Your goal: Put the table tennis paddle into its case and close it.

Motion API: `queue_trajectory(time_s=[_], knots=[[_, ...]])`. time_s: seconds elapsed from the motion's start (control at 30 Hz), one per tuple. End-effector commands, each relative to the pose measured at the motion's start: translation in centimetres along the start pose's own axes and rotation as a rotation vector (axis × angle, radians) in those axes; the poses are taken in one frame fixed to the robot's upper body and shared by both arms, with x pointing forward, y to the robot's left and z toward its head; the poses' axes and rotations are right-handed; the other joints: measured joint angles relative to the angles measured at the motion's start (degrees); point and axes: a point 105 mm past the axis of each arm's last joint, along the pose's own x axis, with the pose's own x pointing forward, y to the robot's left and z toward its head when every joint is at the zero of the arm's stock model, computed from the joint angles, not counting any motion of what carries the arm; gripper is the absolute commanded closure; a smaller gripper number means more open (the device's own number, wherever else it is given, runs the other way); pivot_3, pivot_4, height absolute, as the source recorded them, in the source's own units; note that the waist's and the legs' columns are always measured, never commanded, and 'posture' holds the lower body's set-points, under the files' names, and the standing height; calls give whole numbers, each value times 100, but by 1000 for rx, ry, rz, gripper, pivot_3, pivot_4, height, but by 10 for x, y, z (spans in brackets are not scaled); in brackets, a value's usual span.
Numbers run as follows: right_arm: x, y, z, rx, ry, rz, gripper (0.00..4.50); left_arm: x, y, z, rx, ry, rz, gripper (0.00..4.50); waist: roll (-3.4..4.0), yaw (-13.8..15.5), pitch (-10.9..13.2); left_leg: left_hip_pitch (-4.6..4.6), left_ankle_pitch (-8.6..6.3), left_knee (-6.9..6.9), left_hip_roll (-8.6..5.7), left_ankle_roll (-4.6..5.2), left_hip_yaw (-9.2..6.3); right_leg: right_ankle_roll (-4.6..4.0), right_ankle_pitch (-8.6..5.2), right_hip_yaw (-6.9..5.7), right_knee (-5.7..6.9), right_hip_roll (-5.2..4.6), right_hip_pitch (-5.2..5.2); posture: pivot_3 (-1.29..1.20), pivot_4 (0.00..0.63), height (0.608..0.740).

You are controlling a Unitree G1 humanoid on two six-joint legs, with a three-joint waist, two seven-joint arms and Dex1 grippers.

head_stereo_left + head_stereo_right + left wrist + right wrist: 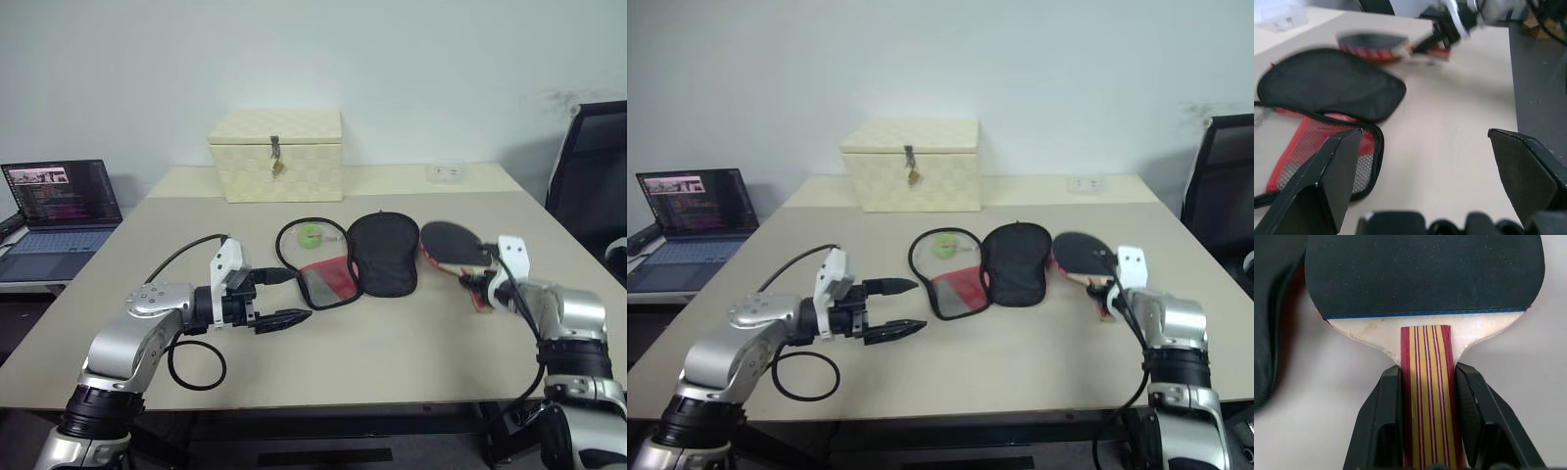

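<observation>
Left gripper (pixel 284 298) is seen at about 8 o'clock on the beige table (pixel 392 352), two black fingers spread wide, nothing between them, tips aimed toward the case and near its mesh end without touching it

The soft black fabric paddle-shaped zip case (pixel 382 253) lies unzipped at table centre: black half folded out flat, red-trimmed mesh pocket half (pixel 326 281) beside it at 9 o'clock, small green ball tag (pixel 310 234) inside the loop of black cord. The case is judged limp and light; it will likely slide or fold if pushed, so steadying by one edge of the opening is advised

The flat table tennis paddle with round black rubber face and striped light wooden handle (pixel 1429 382) is found at 3 o'clock of the case, blade edge just beside the black half; whether they touch cannot be told. It is judged rigid and light, rubber face grippy; the handle is the sound place to hold

Right gripper (pixel 1428 396) is clenched on that handle, one finger on each side just below the blade shoulder. The grip looks centred; twisting in the jaws is a possible risk during insertion

Cream woven latched box (pixel 276 155) stands at 12 o'clock, well apart
</observation>
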Motion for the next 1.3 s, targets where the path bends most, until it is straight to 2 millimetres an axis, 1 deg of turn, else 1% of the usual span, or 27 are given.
queue_trajectory(time_s=[0.03,0.1,0.2,0.3,0.5,0.63,0.8,0.93,1.1,1.3], knots=[[-14,42,40,-26,-139,104,3412,-4,-1,15,50,-33,9,0,-1,-4,0,-6,-3,0,4,5,0,0,0,0,-6,-1,-5,0,150,740],[-14,55,39,-24,-143,121,3412,-4,-1,15,53,-35,10,0,-2,2,-1,-17,-12,0,9,18,0,-1,-1,1,-15,-2,-13,0,150,740],[-13,65,37,-27,-152,130,3412,-3,-2,16,56,-38,12,0,-1,28,-1,-52,-12,4,4,18,0,0,-1,1,-12,-4,-45,0,150,740],[-9,74,33,-13,-146,141,3412,-3,-2,16,56,-40,14,0,-1,79,0,-66,-11,12,-5,18,11,8,4,8,-6,-3,-63,0,150,740],[6,113,12,43,-107,185,3412,-1,-1,16,61,-41,21,0,-1,50,-1,-68,-12,13,0,18,33,16,9,16,2,-3,-81,0,150,740],[19,127,5,38,-98,194,3412,0,0,15,63,-40,21,0,-1,28,-1,-68,-12,12,0,18,33,15,9,16,3,-2,-84,0,150,740],[41,134,0,24,-95,174,3412,0,1,16,68,-38,26,0,-1,12,-1,-68,-11,14,-4,18,38,18,10,17,4,-1,-83,0,150,740],[54,128,-4,20,-94,131,3412,-1,1,16,69,-36,31,0,-1,-2,-1,-68,-11,13,-3,18,41,17,10,17,4,0,-84,0,150,740],[62,122,-7,-8,-90,103,3412,-2,1,15,68,-33,39,0,-1,-5,-1,-67,-11,13,-2,18,41,17,10,18,4,0,-84,0,150,740],[65,117,-12,-41,-84,73,3412,-3,1,14,66,-32,47,0,-2,-5,-1,-67,-11,15,-2,18,40,17,10,18,7,0,-83,0,150,740]])
